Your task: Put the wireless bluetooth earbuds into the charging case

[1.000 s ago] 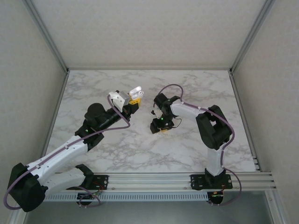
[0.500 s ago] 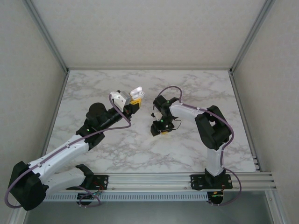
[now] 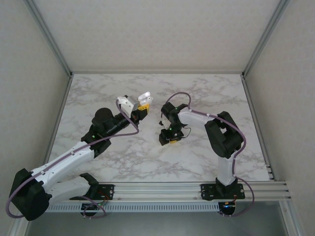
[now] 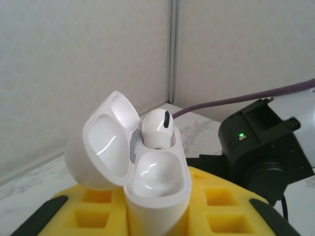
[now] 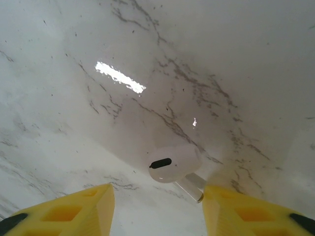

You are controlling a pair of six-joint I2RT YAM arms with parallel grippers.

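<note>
left wrist view: the left gripper is clenched on the open charging case, first earbud already seated, the other socket empty. right wrist view: the right gripper hovers released, jaws straddling the second earbud lying on the surface; roughly half remains.

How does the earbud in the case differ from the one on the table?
The seated earbud stands upright in the open charging case, stem hidden; the loose earbud lies on its side on the table, stem showing. The seated one rides in the case held by the left gripper; the loose one lies ungripped below the right gripper. Both are glossy white with a dark vent.
</note>
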